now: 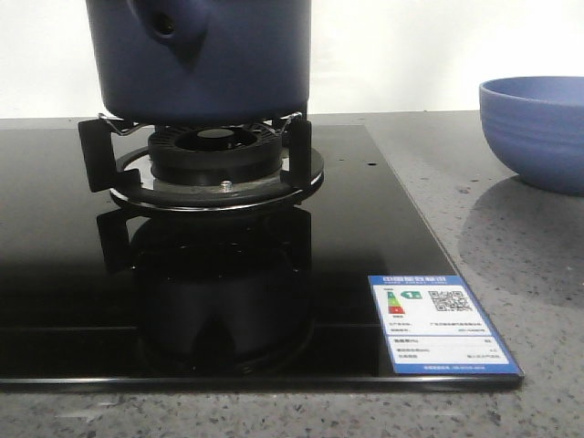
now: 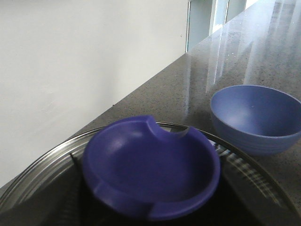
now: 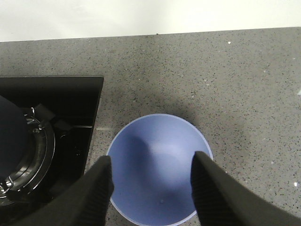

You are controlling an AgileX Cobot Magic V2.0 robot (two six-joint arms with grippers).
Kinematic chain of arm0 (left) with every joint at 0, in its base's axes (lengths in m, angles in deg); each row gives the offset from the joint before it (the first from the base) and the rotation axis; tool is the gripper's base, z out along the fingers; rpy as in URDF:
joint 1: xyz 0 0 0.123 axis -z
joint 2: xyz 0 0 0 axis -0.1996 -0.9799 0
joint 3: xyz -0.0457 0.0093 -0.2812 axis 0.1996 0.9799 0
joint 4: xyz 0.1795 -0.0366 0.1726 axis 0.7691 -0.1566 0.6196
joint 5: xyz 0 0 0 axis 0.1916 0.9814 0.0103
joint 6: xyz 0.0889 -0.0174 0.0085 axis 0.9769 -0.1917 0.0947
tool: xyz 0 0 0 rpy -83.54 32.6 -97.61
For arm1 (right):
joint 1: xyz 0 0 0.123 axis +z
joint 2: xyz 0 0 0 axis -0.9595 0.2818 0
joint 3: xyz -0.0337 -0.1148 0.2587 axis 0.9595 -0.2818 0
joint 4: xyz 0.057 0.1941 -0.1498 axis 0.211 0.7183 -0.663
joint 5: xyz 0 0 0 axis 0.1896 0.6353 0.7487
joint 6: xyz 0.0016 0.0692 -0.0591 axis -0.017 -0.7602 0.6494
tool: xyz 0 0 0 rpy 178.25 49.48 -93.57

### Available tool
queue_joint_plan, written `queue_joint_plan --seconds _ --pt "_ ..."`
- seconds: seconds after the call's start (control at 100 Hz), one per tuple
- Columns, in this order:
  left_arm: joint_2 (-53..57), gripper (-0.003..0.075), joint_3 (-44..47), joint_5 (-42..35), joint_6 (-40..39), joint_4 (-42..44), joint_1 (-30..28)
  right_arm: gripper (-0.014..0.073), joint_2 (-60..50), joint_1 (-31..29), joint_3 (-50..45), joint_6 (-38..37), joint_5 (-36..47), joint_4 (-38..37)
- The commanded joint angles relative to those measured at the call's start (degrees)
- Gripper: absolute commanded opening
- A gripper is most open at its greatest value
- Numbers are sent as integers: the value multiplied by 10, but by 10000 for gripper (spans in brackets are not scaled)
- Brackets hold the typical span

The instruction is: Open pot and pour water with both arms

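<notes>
The pot (image 1: pixel 205 59) is sitting on the burner (image 1: pixel 216 160). The right hand (image 3: pixel 151 181) is hanging spread and empty above the bowl (image 3: pixel 160 169). The left hand has its fingers on either side of the lid's knob. Pouring isn't done yet, I'd say.

Plain white wall (image 1: pixel 411 55) directly behind speckled grey stone countertop (image 1: pixel 511 265); daylit window panes (image 2: pixel 207 19) at countertop's far end, glare streaks.

Front view: pot (image 1: pixel 205 59) top cut off by upper frame edge, bowl (image 1: pixel 538 132) cropped at right edge; label (image 1: pixel 443 321) print too small to read; left gripper unseen.
</notes>
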Motion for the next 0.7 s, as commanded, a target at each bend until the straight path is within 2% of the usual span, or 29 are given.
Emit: queue_joint_plan --seconds 0.0,0.69 --pt "20 379 -24 3 14 -53 9 347 -15 -1 15 7 27 19" --pt "20 379 -14 -6 7 -43 9 347 -15 -1 15 7 26 25"
